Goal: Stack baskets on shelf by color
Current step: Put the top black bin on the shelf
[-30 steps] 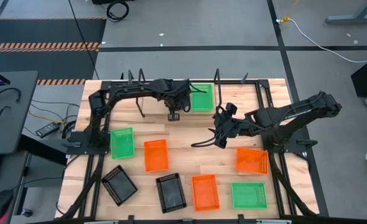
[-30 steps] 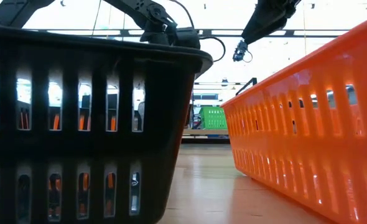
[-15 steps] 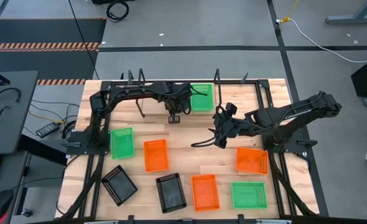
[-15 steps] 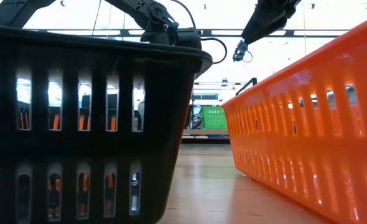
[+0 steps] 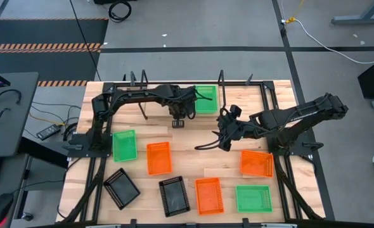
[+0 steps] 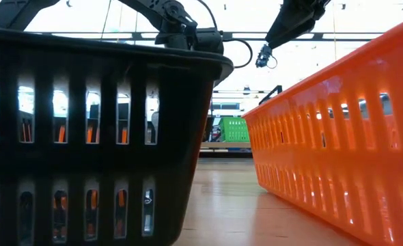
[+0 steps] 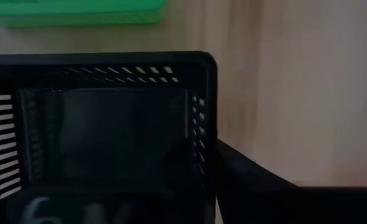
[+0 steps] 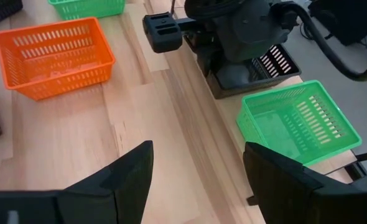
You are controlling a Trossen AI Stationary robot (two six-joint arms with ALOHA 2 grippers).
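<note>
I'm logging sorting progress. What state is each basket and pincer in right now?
Green basket: upright, empty, on the shelf.
Black basket: upright on the shelf beside the green one, under the left pincer.
Seven other baskets: loose on the table, unstacked.
Left pincer: directly over the black basket.
Right pincer: open, empty, above the table.

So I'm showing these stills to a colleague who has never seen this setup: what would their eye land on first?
Probably the bright baskets strewn over the wooden table: orange, green and black ones across its near half. Next, the left gripper at the shelf at the table's far edge, over a black basket set beside a green basket. The right gripper hangs open at mid-table, holding nothing.
</note>
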